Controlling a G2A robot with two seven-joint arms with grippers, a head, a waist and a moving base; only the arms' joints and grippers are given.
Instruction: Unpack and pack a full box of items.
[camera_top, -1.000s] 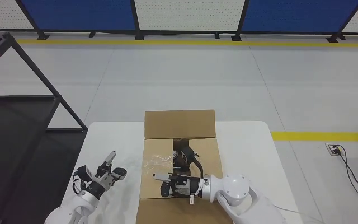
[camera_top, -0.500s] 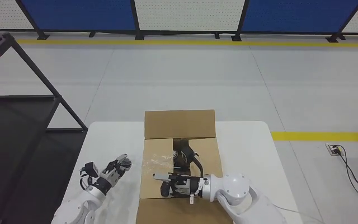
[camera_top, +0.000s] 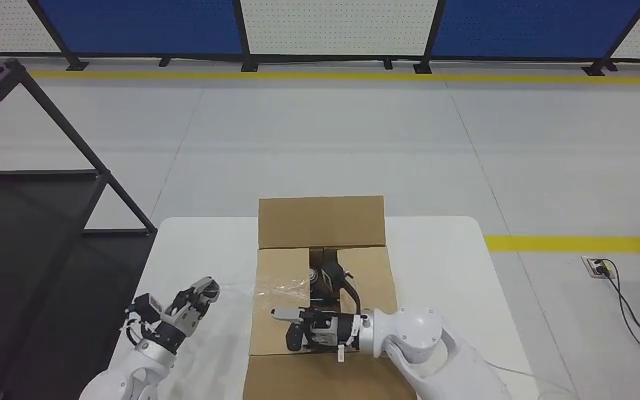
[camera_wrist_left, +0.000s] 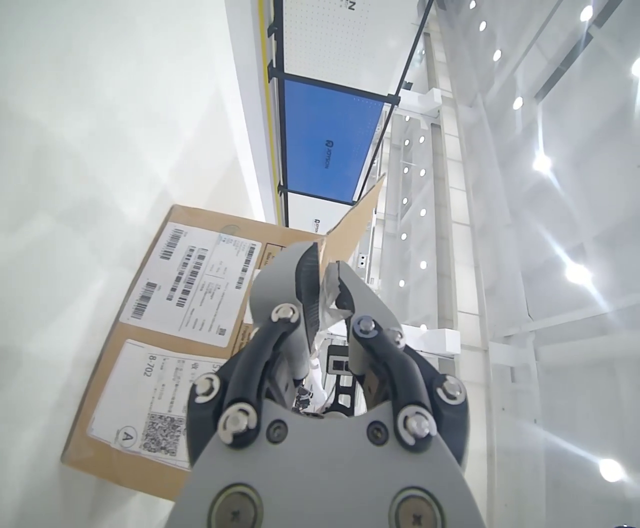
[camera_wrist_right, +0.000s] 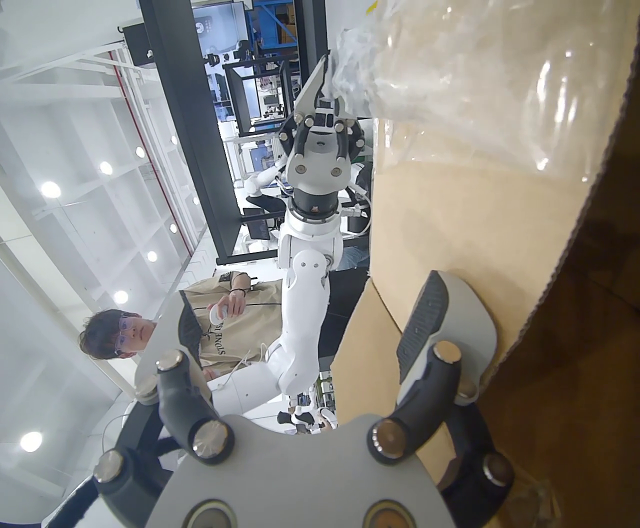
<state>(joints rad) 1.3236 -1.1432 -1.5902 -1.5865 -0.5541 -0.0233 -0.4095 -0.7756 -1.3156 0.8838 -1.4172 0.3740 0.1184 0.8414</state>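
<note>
- The white desk (camera_top: 440, 270) carries the open cardboard box (camera_top: 320, 222), which stands in the middle with its flaps folded out. A black frame (camera_top: 60, 190) stands on the floor beside the desk, well apart from the work.
- A clear plastic bag (camera_top: 262, 290) lies across the rim of the box on the left arm's side and stretches toward the left gripper (camera_wrist_left: 326, 272). I judge that it could tear or slip free if it is pulled while it catches on the cardboard edge.
- The right gripper (camera_top: 285, 322) is over the near part of the box. Its fingers are wide apart and there is nothing between them. One finger (camera_wrist_right: 435, 320) lies against a cardboard flap. This flap stands in its way, and a push there could shift the box.
- The left gripper is over the desk, beside the box, with its fingers pinched on a small corner of the bag. Such a thin hold may give way.
- A dark item (camera_top: 330, 275) sits inside the box; I cannot tell what it is.
</note>
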